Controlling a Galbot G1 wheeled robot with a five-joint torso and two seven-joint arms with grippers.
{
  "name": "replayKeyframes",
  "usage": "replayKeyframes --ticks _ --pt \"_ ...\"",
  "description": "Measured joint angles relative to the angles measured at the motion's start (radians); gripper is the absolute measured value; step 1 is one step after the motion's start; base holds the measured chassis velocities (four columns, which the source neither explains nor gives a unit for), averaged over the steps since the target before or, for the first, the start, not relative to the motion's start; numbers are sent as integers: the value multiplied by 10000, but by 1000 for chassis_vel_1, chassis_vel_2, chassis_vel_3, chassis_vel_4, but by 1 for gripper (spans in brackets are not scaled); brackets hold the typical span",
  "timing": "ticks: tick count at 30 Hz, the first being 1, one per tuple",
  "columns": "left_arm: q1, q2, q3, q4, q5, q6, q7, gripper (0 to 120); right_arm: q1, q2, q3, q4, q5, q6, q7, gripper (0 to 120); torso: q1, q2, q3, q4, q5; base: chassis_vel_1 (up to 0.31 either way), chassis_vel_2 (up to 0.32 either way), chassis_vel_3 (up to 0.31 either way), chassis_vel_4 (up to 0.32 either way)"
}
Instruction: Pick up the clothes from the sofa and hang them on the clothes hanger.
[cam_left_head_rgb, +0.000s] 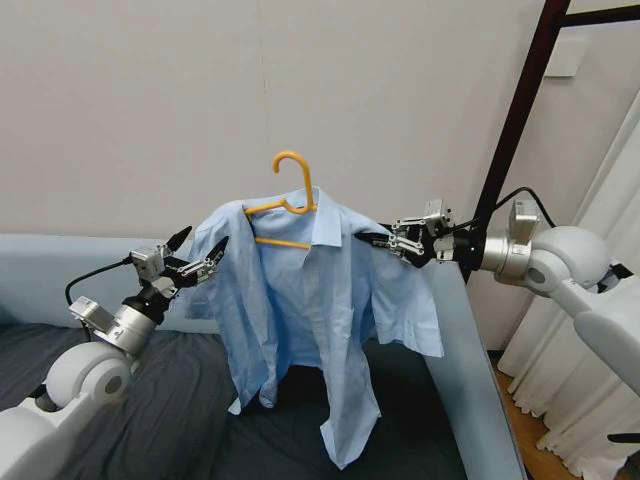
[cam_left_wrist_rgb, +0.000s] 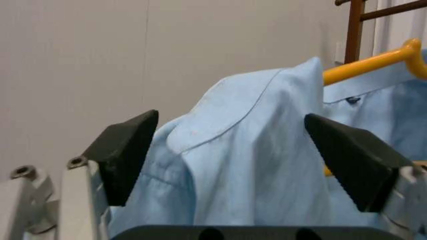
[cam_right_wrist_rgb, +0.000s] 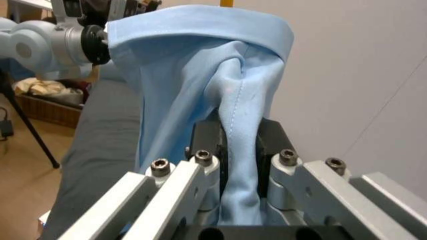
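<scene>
A light blue shirt (cam_left_head_rgb: 310, 310) hangs on a yellow hanger (cam_left_head_rgb: 290, 205) held up in mid-air above the sofa. My right gripper (cam_left_head_rgb: 372, 240) is shut on the shirt's shoulder, and the fabric (cam_right_wrist_rgb: 233, 165) is pinched between its fingers. My left gripper (cam_left_head_rgb: 200, 252) is open at the shirt's other shoulder. In the left wrist view its black fingertips (cam_left_wrist_rgb: 127, 150) stand wide apart on either side of that shoulder (cam_left_wrist_rgb: 247, 160), without squeezing it. The yellow hanger (cam_left_wrist_rgb: 367, 62) shows behind the collar.
The sofa has a dark grey seat (cam_left_head_rgb: 200, 420) and pale blue arms (cam_left_head_rgb: 470, 370). A dark wooden rack post (cam_left_head_rgb: 515, 130) rises at the right, with white curtains (cam_left_head_rgb: 590, 380) beside it. A plain wall stands behind. A basket (cam_right_wrist_rgb: 47, 100) sits on the wooden floor.
</scene>
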Motion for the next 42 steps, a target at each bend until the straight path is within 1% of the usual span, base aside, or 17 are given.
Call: replayKeyframes --ticks 1,2,6,8,12,14,15,16,17,20,26,32,36,37,40,41,42 --pt "69 -37 19 -29 -97 2 118 79 -24 31 -14 -29 -54 5 -3 8 0 0 0 -3 1 0 0 0 0" --pt "69 -37 19 -29 -97 2 118 79 -24 31 -14 -29 -54 5 -3 8 0 0 0 -3 1 0 0 0 0" --pt "317 -77 26 -63 -209 2 416 60 25 89 -22 -214 -99 8 -2 8 0 0 0 -3 2 0 0 0 0" --pt "345 -80 26 -62 -209 1 444 57 46 99 -24 -243 -101 8 -2 8 0 0 0 -3 1 0 0 0 0" --pt "447 -101 4 70 -270 -38 508 35 186 175 -25 -411 -94 8 -14 8 0 0 0 -3 2 0 0 0 0" --pt "447 -103 4 87 -274 -40 510 34 198 182 -25 -424 -91 8 -17 8 0 0 0 -3 1 0 0 0 0" --pt "440 -110 4 133 -297 -43 510 29 235 209 -23 -454 -78 8 -33 8 0 0 0 -3 1 0 0 0 0" --pt "423 -135 2 239 -441 -55 511 14 291 247 -21 -494 -56 8 -73 8 0 1 0 -2 1 0 0 0 0" --pt "423 -135 2 239 -441 -55 511 14 291 247 -21 -494 -56 8 -73 8 0 1 0 -2 1 0 0 0 0" --pt "354 -197 -12 253 -632 -112 543 0 276 244 -21 -494 -58 10 -126 8 0 0 0 -3 1 0 0 0 0" --pt "234 -128 -109 119 -839 -244 592 0 120 188 -71 -441 -222 16 -139 8 0 0 0 -3 1 0 0 0 0" --pt "-42 331 -278 54 -632 -281 617 0 -257 106 -116 -195 -783 -184 58 8 0 0 0 -2 1 0 0 0 0" --pt "-703 1229 -325 269 1092 6 635 0 -426 90 -155 20 -1105 -452 351 8 0 0 0 -3 0 0 0 0 0" --pt "-703 1229 -325 269 1092 6 635 0 -426 90 -155 20 -1105 -452 351 8 0 0 0 -3 0 0 0 0 0" --pt "-1165 2019 -287 344 1710 361 637 0 -495 108 -154 69 -1135 -518 447 8 0 0 0 -2 3 0 0 0 0" --pt "-1165 2019 -287 344 1710 361 637 0 -495 108 -154 69 -1135 -518 447 8 0 0 0 -2 3 0 0 0 0" --pt "-1409 2302 -210 441 1943 497 668 0 -541 116 -147 99 -1110 -523 464 8 0 0 0 -1 2 0 0 0 0"
